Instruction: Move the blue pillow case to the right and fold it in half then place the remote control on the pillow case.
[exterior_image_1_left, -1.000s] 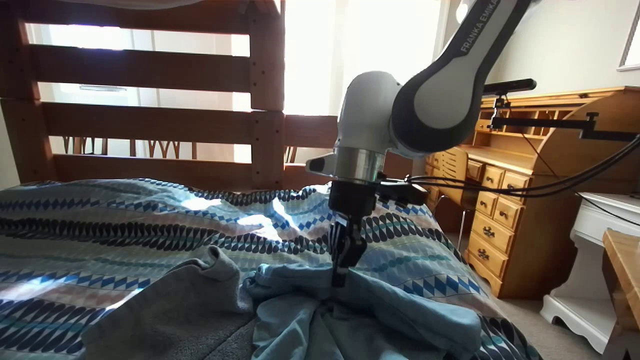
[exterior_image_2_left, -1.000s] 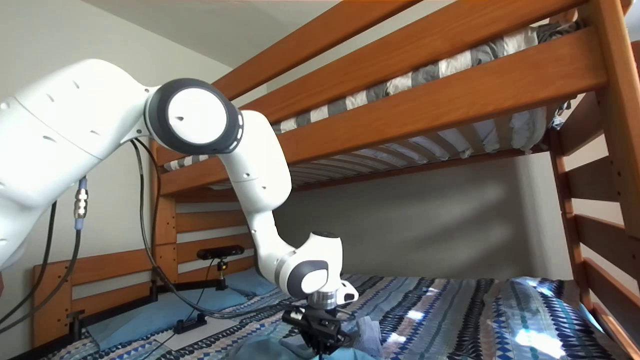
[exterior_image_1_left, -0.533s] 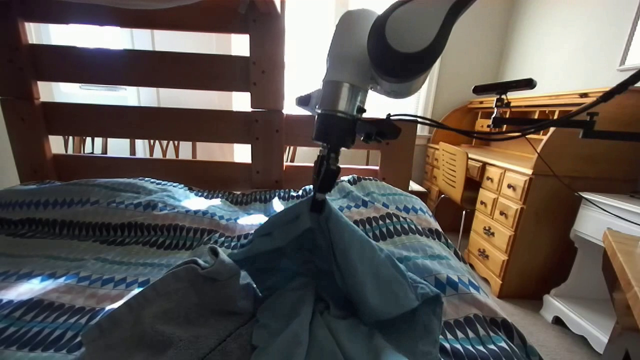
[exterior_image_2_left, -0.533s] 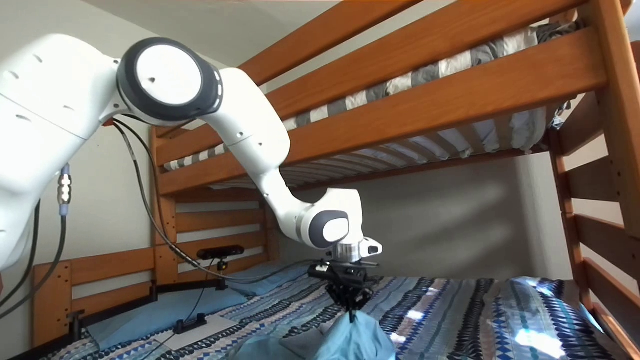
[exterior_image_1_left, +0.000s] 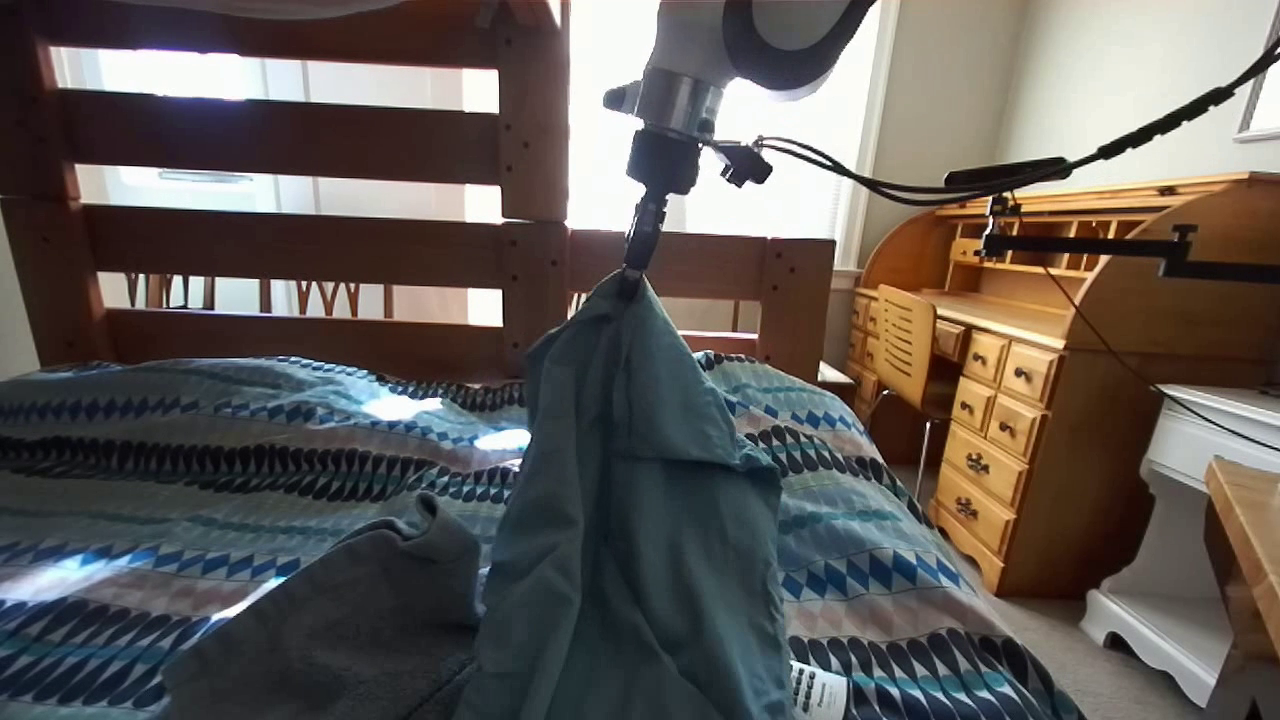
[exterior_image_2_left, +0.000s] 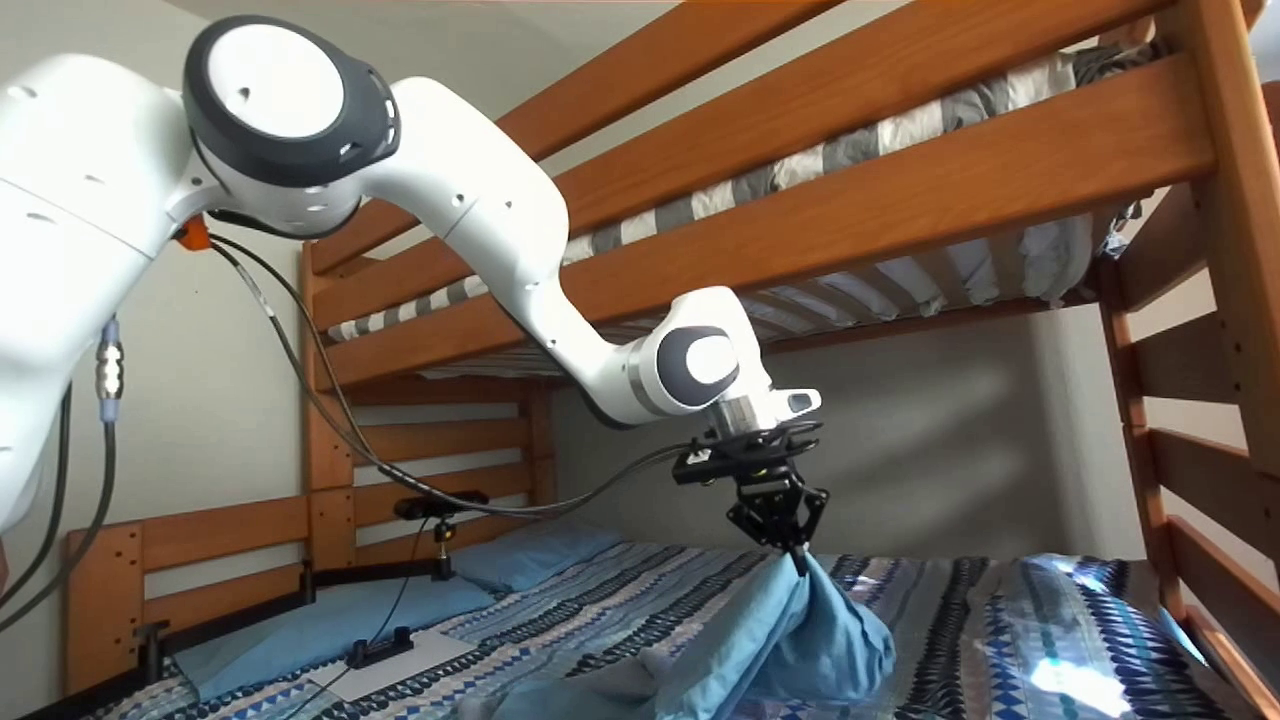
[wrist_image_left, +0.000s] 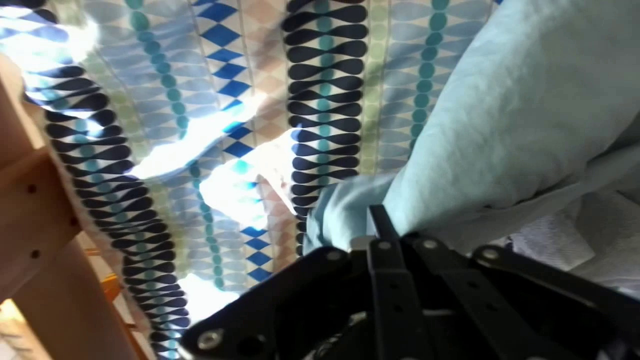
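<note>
In the foreground of an exterior view, the patterned quilt is partly covered by the lower part of the blue pillow case, and just beside it, on the left of that view, a grey cloth is bunched up with one corner curled. On the opposite side, near the bottom edge, a white object with dark marks is seen against the blue fabric; what it is cannot be told. The top of the pillow case is held in a narrow peak, well above the quilt, and this peak is gripped by the claw, its jaws pressed together on the cloth. The claw is pointed downward, slightly tilted. In the wrist view, the fabric is seen spread from it in loose folds. Farther back, patches of sunlight are cast on the quilt, which is bounded by a slatted wooden bed frame. At the right of the same exterior view, a white piece of furniture is seen, then a chair set near a roll-top desk; at the very back, a bright window is partly hidden by the bed frame.
</note>
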